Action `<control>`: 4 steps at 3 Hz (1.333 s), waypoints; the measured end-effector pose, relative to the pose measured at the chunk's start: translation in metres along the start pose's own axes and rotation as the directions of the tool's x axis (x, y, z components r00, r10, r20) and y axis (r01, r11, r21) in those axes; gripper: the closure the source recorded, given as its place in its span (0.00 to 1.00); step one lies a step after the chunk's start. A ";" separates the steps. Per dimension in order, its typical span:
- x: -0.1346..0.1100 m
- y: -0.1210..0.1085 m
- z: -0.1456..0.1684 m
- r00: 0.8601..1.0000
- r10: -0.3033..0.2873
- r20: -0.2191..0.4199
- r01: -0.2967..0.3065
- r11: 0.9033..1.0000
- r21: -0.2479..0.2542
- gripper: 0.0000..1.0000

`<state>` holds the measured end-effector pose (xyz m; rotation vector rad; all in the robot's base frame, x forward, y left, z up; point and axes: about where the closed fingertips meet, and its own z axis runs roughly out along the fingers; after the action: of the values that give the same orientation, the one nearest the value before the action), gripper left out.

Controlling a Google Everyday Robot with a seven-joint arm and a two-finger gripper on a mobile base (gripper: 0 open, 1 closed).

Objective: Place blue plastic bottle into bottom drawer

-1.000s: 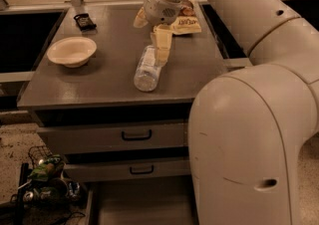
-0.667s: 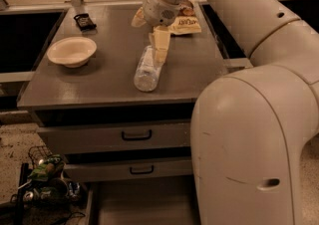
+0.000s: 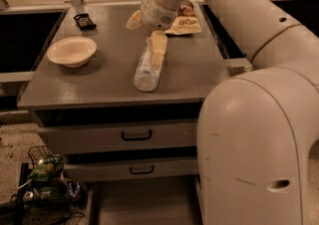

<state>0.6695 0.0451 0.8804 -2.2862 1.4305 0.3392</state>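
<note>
The blue plastic bottle (image 3: pixel 145 69) lies on its side on the grey cabinet top (image 3: pixel 99 82), its base toward the front edge. My gripper (image 3: pixel 156 49) hangs from the arm that reaches in from the upper right and sits right at the bottle's far end, touching or just above it. The bottom drawer (image 3: pixel 144 204) is pulled open below the cabinet front and shows a plain grey floor. The bottle's cap end is hidden by the gripper.
A white bowl (image 3: pixel 72 51) stands at the left of the top. A snack bag lies behind the gripper, and a small black object (image 3: pixel 84 21) at the back left. Two shut drawers (image 3: pixel 135 135) have black handles. My large arm body (image 3: pixel 259 144) fills the right. A wire basket (image 3: pixel 47 179) sits on the floor at left.
</note>
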 end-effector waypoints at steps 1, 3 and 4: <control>0.000 0.000 0.000 1.000 0.000 0.000 0.000 1.000 0.000 0.00; 0.021 0.012 -0.013 1.000 0.010 0.015 -0.010 1.000 0.015 0.00; 0.017 0.011 -0.005 0.999 -0.006 0.036 0.005 1.000 0.020 0.00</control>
<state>0.6667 0.0249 0.8750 -2.2564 1.4033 0.3613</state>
